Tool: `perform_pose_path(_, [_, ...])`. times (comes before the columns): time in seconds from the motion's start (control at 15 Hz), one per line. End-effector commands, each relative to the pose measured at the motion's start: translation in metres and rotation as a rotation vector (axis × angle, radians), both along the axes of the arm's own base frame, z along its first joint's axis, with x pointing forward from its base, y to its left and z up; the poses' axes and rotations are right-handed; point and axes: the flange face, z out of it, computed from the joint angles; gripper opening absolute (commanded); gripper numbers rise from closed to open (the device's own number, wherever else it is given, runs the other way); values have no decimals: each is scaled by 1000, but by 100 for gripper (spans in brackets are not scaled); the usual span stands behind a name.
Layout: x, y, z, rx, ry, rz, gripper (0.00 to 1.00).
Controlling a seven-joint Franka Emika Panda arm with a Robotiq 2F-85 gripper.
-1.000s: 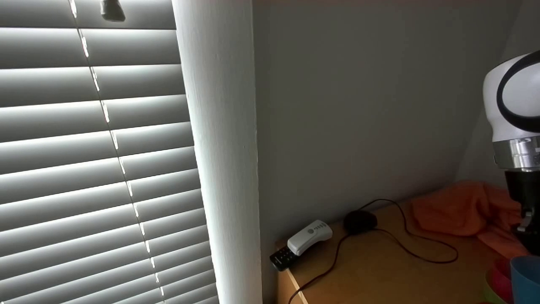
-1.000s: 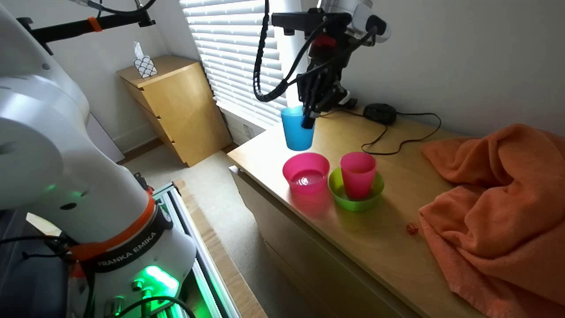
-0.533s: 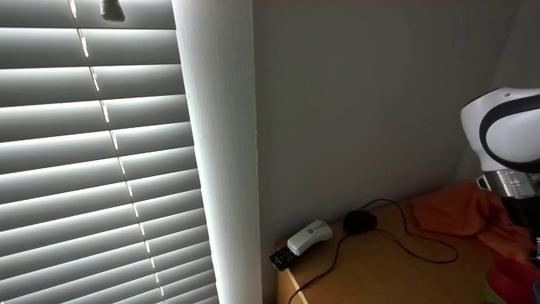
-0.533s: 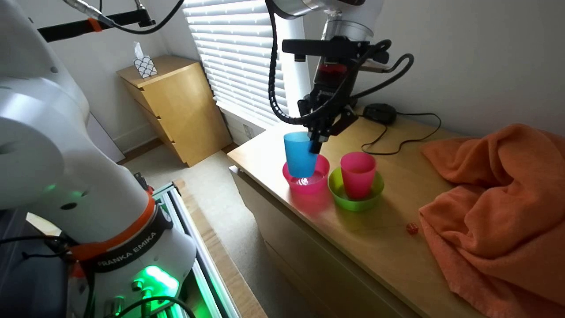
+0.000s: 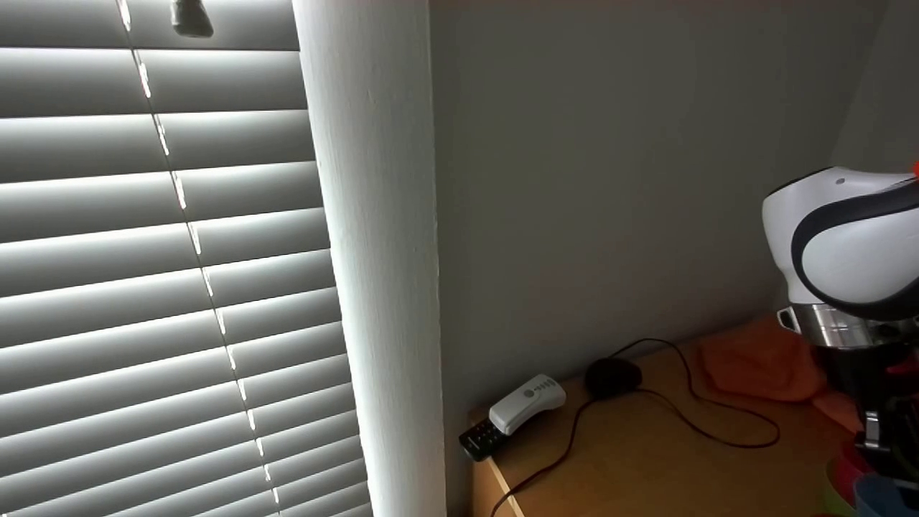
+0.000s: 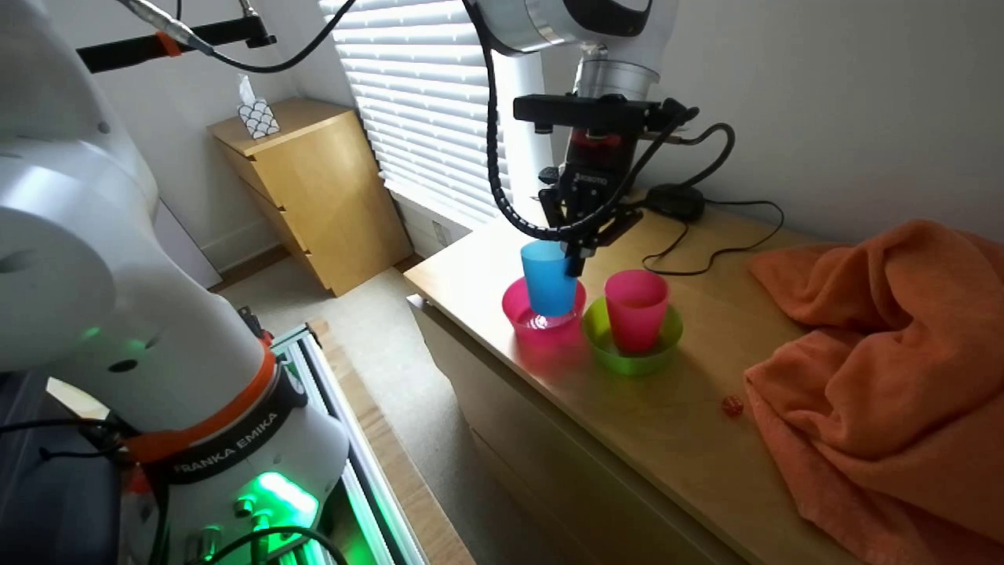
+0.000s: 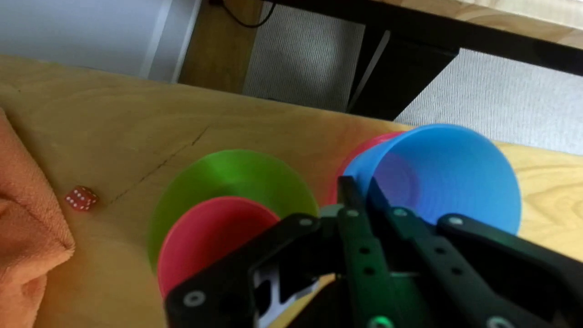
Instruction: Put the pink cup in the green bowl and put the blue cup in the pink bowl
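The blue cup [image 6: 548,282] is held roughly upright at the pink bowl [image 6: 543,333]; its base overlaps the bowl's opening, and I cannot tell whether it touches the bowl. My gripper [image 6: 576,265] is shut on the cup's rim. In the wrist view the fingertips [image 7: 360,184] pinch the wall of the blue cup [image 7: 460,173], one inside and one outside; the cup hides most of the pink bowl [image 7: 357,152]. The pink cup [image 6: 637,310] stands in the green bowl [image 6: 631,364], right beside the pink bowl. The blue cup [image 5: 879,497] also shows at an exterior view's corner.
An orange towel [image 6: 902,377] and a small red die [image 6: 732,405] lie on the dresser top. A black device [image 6: 676,201] with a cable lies near the wall. Remotes [image 5: 528,402] lie at the dresser's far corner. The dresser's front edge runs close by the bowls.
The arm has come down and forward, bringing the blue cup from behind the pink bowl to over it. In the last half second it shifted slightly toward the green bowl. The pink cup has not moved.
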Motion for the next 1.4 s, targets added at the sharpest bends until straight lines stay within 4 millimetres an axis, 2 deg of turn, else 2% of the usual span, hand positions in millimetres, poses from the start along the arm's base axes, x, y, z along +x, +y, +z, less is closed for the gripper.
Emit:
perform_pose_path(0.0, [8,9,-9,49,-30,-35,1])
perform_pose_path(0.27, [10,20,-19,65,-13,-54,1])
perform_pose_path(0.87, [16,24,-42,12,7,8,1])
perform_pose_path(0.93, [17,24,-43,11,8,1,30])
perform_pose_path(1.0, [17,24,-44,16,12,-2,31])
perform_pose_path(1.33, [16,25,-25,0,-20,16,67])
